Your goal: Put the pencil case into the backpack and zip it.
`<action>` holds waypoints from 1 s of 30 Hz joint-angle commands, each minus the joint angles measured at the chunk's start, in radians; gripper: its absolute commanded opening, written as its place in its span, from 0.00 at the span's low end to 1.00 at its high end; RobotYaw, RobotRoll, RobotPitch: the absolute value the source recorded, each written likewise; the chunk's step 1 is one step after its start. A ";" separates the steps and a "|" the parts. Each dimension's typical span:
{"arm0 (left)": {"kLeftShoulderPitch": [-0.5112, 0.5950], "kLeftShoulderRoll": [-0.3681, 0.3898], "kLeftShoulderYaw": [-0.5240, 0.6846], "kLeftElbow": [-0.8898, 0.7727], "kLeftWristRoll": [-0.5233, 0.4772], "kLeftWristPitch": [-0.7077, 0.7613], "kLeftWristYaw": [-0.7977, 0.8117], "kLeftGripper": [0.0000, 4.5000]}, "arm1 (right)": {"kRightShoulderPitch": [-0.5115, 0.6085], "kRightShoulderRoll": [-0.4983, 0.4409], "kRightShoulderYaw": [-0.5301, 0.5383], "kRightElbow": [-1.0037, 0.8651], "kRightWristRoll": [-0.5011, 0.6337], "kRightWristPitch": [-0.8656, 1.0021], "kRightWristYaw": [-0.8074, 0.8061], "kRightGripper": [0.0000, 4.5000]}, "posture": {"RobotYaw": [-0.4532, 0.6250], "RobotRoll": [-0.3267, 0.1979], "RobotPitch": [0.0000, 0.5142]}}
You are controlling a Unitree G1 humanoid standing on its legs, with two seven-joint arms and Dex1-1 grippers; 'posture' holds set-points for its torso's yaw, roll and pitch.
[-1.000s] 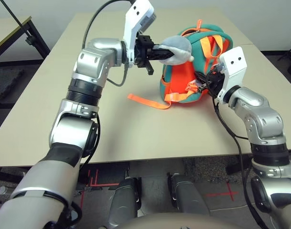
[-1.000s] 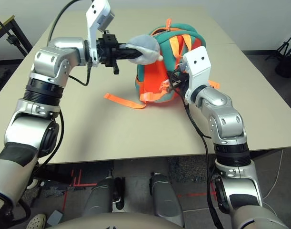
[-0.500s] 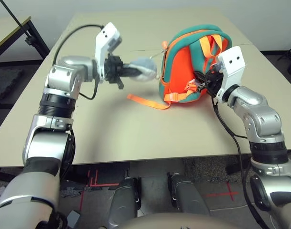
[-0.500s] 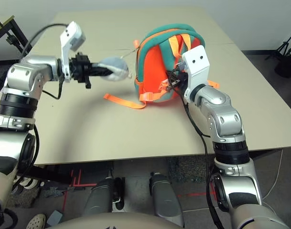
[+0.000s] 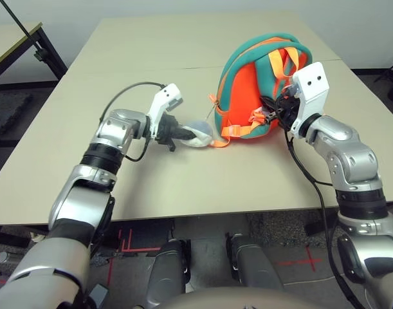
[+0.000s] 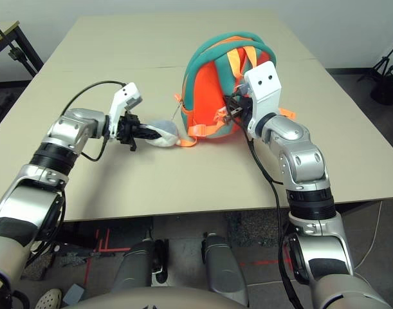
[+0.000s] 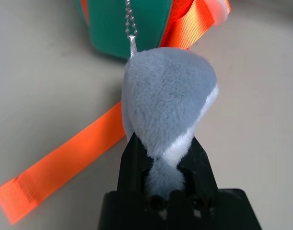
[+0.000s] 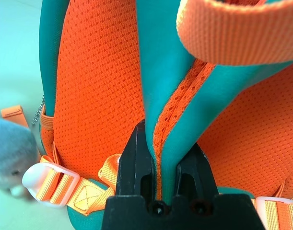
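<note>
Both arms are chunky brushed-silver segments with black ribbed joints. Each wrist has a white camera block, two small holes on the right one, black cables looping off.

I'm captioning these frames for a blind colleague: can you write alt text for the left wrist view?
A grey and white plush toy fills the centre, its narrow end pinched between the left gripper's two black fingers. A thin bead chain runs from the toy toward the teal and orange backpack behind it, and a loose orange webbing strap lies on the beige table.
</note>
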 commanded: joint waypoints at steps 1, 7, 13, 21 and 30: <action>-0.003 -0.016 -0.011 0.078 0.047 -0.028 0.014 0.04 | 0.007 -0.005 0.014 0.015 -0.006 0.014 0.007 0.04 | 0.20 0.62 0.17; -0.025 -0.017 0.069 0.025 0.004 0.005 0.027 0.12 | 0.018 0.002 -0.019 -0.010 0.034 0.054 0.009 0.04 | 0.19 0.62 0.16; 0.002 0.037 0.131 -0.173 -0.068 0.152 -0.006 0.63 | 0.003 -0.004 -0.073 -0.045 0.144 0.172 0.046 0.44 | 0.20 0.62 0.17; 0.067 0.125 0.175 -0.386 -0.136 0.301 0.018 1.00 | 0.001 -0.126 -0.139 -0.131 0.292 0.338 0.140 0.99 | 0.21 0.62 0.19; 0.110 0.162 0.216 -0.484 -0.177 0.364 0.071 1.00 | 0.059 -0.277 -0.269 -0.148 0.360 0.403 0.155 0.99 | 0.20 0.62 0.21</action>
